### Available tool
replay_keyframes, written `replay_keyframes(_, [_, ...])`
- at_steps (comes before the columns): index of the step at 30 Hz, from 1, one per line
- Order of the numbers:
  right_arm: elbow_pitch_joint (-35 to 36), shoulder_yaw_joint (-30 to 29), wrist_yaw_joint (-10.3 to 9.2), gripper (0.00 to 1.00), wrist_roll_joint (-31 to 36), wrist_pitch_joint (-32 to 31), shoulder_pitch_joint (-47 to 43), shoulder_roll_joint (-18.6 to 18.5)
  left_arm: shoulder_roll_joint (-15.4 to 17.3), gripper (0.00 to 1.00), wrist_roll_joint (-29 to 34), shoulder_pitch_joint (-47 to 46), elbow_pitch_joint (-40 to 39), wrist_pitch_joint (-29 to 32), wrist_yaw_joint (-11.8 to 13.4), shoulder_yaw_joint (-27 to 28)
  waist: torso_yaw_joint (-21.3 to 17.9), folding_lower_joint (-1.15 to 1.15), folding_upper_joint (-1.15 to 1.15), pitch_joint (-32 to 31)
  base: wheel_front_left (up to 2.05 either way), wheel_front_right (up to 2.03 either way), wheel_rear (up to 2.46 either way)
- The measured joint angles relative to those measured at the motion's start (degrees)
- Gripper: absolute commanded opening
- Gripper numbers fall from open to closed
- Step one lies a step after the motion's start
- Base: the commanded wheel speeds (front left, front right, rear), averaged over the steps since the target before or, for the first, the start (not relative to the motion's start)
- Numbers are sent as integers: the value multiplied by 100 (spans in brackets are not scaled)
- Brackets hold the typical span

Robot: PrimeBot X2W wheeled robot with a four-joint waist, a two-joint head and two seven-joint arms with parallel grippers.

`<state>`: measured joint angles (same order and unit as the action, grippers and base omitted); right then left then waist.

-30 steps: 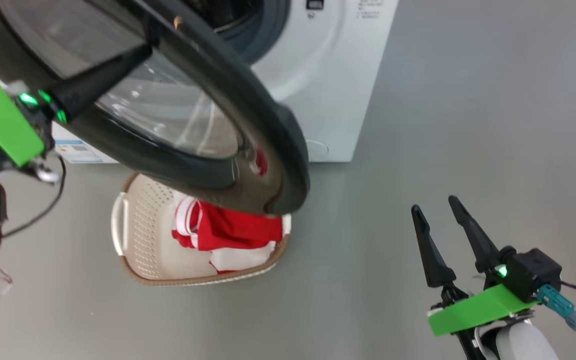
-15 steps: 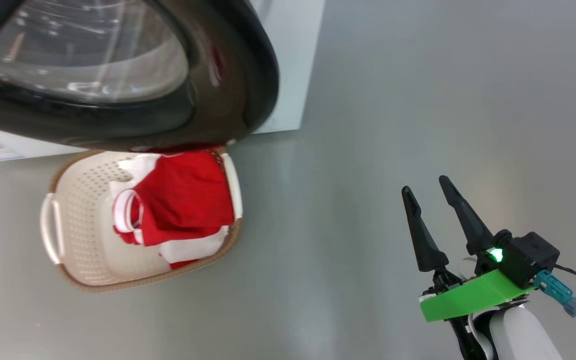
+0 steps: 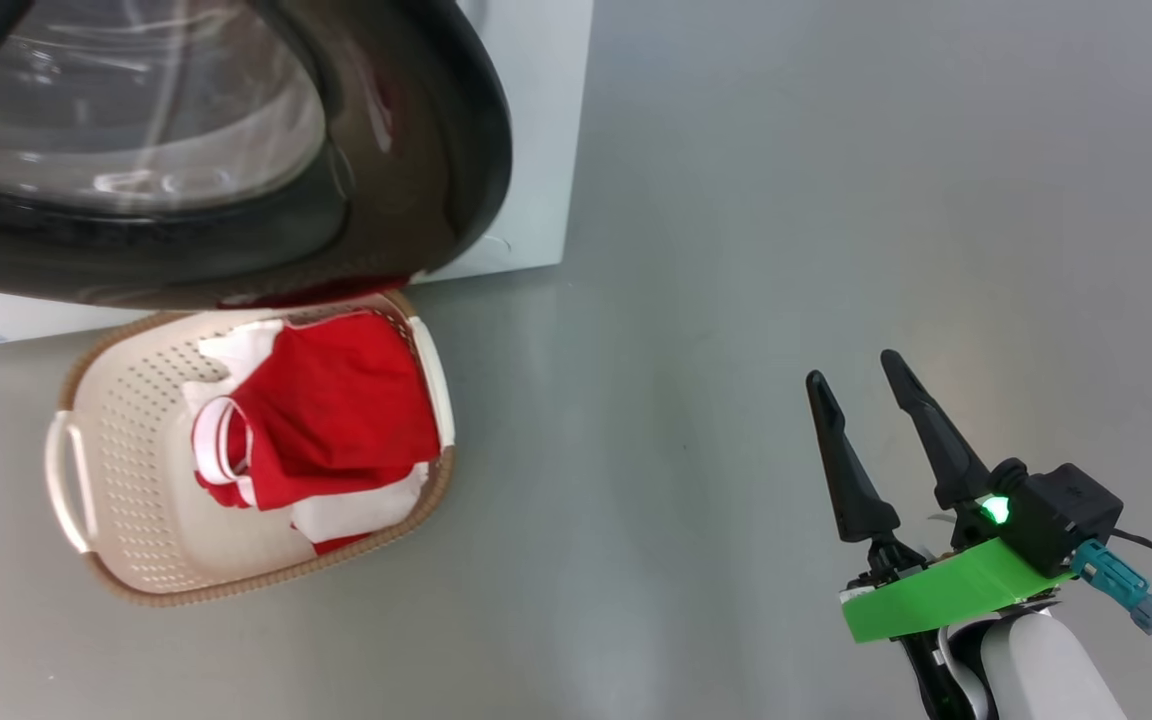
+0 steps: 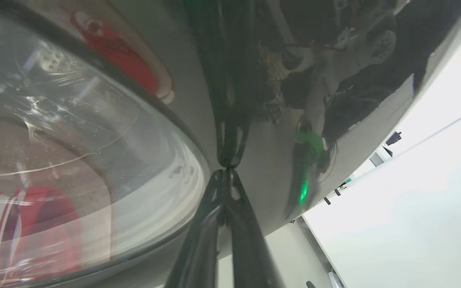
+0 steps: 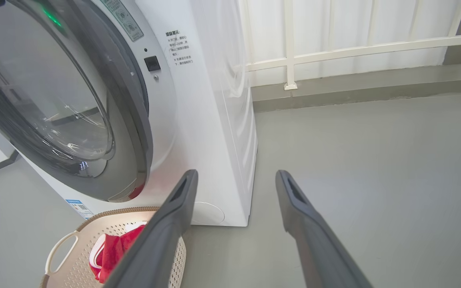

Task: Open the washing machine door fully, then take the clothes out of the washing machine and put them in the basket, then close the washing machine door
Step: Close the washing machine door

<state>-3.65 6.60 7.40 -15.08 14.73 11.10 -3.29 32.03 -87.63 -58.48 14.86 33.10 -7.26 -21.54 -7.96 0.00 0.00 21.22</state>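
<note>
Fingers pressed together, the left gripper (image 4: 226, 172) touches the washing machine door (image 3: 426, 150), probably to push it shut; the spread, empty right gripper (image 3: 853, 367) waits well apart from that door.

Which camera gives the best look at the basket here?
Head view: the whole basket shows, both handles, rim and the clothes inside. The right wrist view catches part of it at the bottom edge, partly behind a finger of the right claw. The left wrist view gives a warped reflection in the washing machine door.
</note>
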Motion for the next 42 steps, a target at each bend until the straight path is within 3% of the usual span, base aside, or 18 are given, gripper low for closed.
replay_keyframes(3, [-29,-7,0,100,3,0,-4,0,21,1,-112,193,-109,-74,0,2,79,0,0,-86,0,0,0])
replay_keyframes(5, [-41,-9,0,100,5,0,-7,0,19,20,-141,271,-140,-124,0,8,109,0,0,-117,0,0,0])
replay_keyframes(8, [-82,-19,0,100,40,0,-35,1,24,37,-183,554,-250,-220,-1,21,207,0,0,-217,0,0,0])
replay_keyframes(13, [-124,-77,0,100,92,0,-59,1,15,52,-193,985,-332,-425,-1,63,397,0,0,-386,0,0,0])
replay_keyframes(15, [-146,-124,0,100,109,0,-84,1,14,84,-193,1157,-368,-493,-1,65,480,0,0,-453,0,0,0])
replay_keyframes(16, [-162,-147,0,100,132,0,-101,1,13,95,-191,1252,-385,-539,-1,64,518,0,0,-488,0,0,0])
replay_keyframes(17, [-165,-162,0,100,138,0,-137,-1,10,100,-177,1351,-401,-602,-1,59,557,0,0,-523,0,0,0])
replay_keyframes(30, [-271,-288,0,100,197,0,-593,-9,-33,100,134,2843,-573,-1868,-1,-203,970,0,0,-1040,0,0,0])
replay_keyframes(42, [-264,-371,0,100,179,0,-861,-62,-20,100,-21,4071,-505,-2795,-4,-327,1122,0,0,-1398,0,0,0])
